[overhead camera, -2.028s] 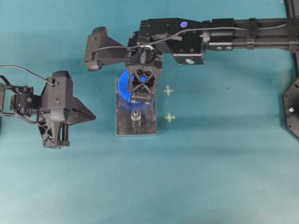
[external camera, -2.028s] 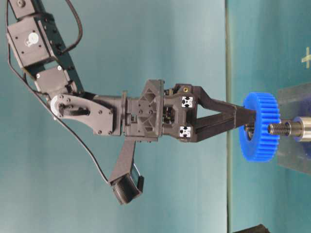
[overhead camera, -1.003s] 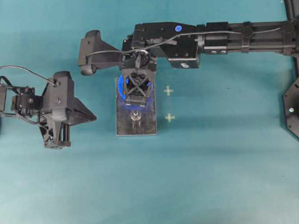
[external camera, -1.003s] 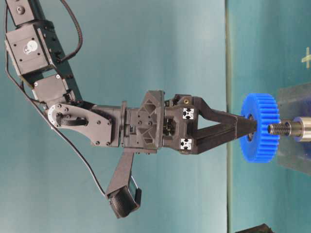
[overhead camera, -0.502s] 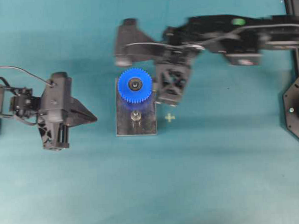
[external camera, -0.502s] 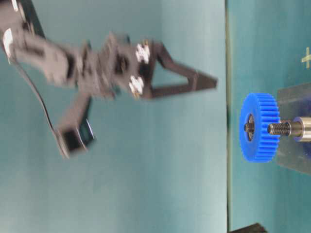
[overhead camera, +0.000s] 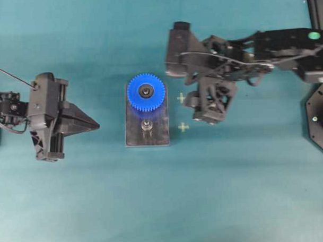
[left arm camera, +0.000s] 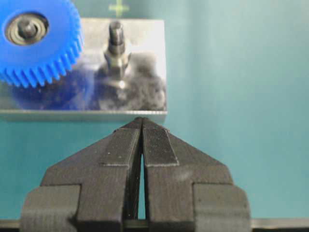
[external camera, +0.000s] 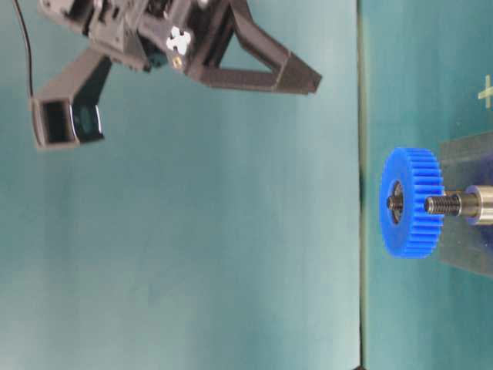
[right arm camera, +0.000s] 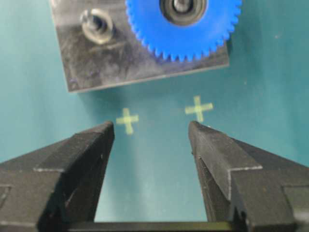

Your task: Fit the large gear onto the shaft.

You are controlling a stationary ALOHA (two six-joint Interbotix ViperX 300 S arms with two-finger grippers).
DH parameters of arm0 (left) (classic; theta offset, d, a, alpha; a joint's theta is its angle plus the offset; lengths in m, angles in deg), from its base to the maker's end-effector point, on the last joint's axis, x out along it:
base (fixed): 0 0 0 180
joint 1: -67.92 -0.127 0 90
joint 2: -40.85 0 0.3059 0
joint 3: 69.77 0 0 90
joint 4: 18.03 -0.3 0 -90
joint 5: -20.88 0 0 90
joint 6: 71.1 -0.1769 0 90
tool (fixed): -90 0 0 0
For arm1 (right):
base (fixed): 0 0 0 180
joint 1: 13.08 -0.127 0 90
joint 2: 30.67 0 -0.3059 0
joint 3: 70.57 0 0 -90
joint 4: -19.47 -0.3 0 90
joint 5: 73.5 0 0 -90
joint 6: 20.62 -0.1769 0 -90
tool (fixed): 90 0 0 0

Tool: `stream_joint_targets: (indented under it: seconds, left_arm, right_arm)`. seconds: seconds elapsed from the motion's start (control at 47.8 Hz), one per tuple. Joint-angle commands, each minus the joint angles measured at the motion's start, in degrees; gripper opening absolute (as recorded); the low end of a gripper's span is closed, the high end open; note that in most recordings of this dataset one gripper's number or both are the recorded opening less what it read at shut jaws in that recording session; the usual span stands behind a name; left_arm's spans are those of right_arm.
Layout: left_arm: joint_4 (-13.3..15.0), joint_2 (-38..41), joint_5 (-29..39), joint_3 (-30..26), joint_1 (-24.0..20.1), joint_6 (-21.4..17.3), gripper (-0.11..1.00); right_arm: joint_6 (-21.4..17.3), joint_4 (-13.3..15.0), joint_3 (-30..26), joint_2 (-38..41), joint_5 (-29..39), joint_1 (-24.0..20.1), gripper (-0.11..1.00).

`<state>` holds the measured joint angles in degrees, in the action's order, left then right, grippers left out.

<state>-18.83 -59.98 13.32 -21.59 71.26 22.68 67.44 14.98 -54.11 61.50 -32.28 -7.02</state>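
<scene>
Change since earlier: right gripper (overhead camera: 201, 110) off the large gear (overhead camera: 146, 92), pulled away toward the right of the overhead view, lifted well clear; left arm drawn back a little to the left edge.
Right gripper, wrist view: fingers (right arm camera: 79, 145) spread wide, bare teal mat (right arm camera: 159, 179) between them, nothing held, hovering short of the two pale crosses (right arm camera: 127, 119).
Left gripper (left arm camera: 142, 126), wrist view: pads pressed together, only a thin slit showing, tip just short of the plate's near edge, holding nothing.
Left gripper, overhead: pointed toward the grey plate (overhead camera: 158, 136) from the left, apart from it.
Grey plate: lying flat on the mat, mid-table, long axis running up and down in the overhead view.
Large gear: seated on the upper end of the plate, teeth overhanging the plate's edges, silvery bearing and dark centre facing up, shaft tip (left arm camera: 27, 28) visible in the bore.
Second pin (overhead camera: 147, 125): bare, upright with its collar, just below the gear on the same plate.
Table-level view: gear (external camera: 410, 202) flat against the plate, free pin (external camera: 454, 204) sticking out in front of it, right gripper (external camera: 308, 81) high above and well apart.
Far side: right arm's dark links stretching off to the right edge.
</scene>
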Motion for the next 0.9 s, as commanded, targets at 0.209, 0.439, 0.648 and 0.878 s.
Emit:
stream_joint_targets:
  seconds: [0.209,0.439,0.648,0.878]
  left_arm:
    - [-0.18,2.64,-3.87,-0.53,0.09,0.26,0.0]
    - [-0.18,3.69,-6.33,-0.7,0.09,0.26,0.0]
    - [-0.18,3.25,-6.24,0.97,0.09,0.35,0.0]
    - [-0.18,3.25,-6.24,1.41,0.09,0.09,0.0]
  right_arm:
    - [-0.09,-0.09,0.79,-1.76,-6.5,-1.14,0.67]
    - [0.09,-0.09,3.52,-1.85,-9.58,-2.64,0.67]
    - [0.18,-0.09,5.19,-2.2,-12.83,-3.78,0.67]
    - [0.26,0.09,6.59,-2.9,-18.11,-4.39,0.67]
